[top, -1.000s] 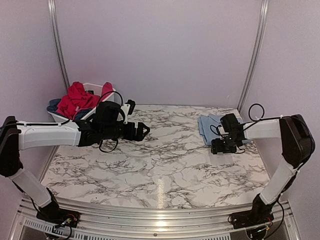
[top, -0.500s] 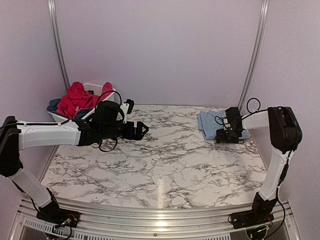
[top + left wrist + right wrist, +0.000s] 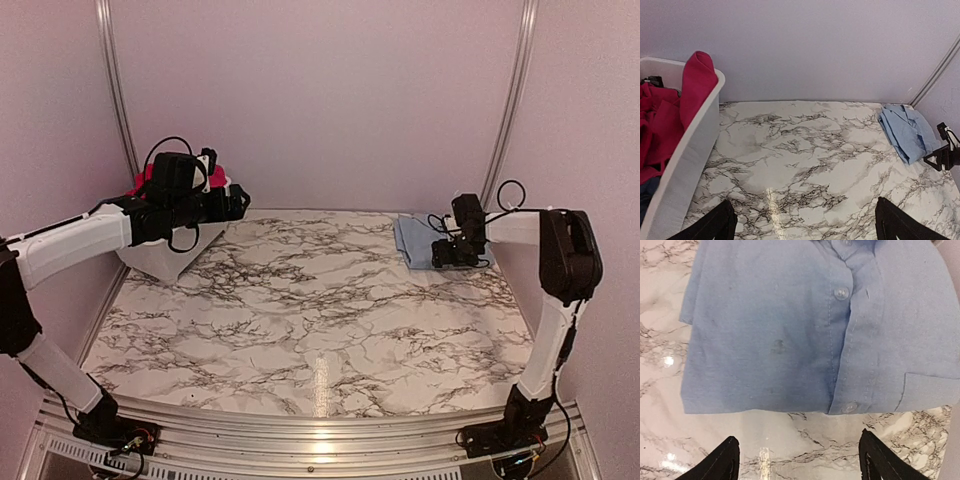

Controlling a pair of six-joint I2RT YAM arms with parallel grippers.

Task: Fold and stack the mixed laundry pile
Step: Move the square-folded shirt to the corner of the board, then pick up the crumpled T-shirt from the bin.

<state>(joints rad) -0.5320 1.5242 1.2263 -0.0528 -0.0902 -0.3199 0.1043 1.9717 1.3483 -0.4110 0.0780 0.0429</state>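
Left fingers (image 3: 715,225): spread wide and empty. They sit high beside the white basket (image 3: 690,155) at the far left of the desk (image 3: 330,300), and my wrist view looks across the marble, not down into the basket.
Right fingers (image 3: 722,460): also wide, with nothing between them. They hover just off the near edge of the light blue shirt (image 3: 790,325).
Laundry: the shirt lies folded flat at the far right of the desk. The red garment (image 3: 697,85) is draped over the basket rim, more red lies inside, and a dark blue piece (image 3: 646,192) sits low under it.
Risk, basket: if I pull the draped red piece sideways, I judge the light plastic basket could tip or slide along with it.
Risk, double pick: the red and dark blue cloth are tangled, so one pinch may lift both.
Risk, shirt: if the right fingers dip or sweep from here, they could catch the placket or hem and undo the fold.
Risk, blind reach: I cannot see into the basket from above, because the left arm covers it there.
Risk, stack: the shirt lies close to the far right corner, so a garment carried over may hang off the stack.
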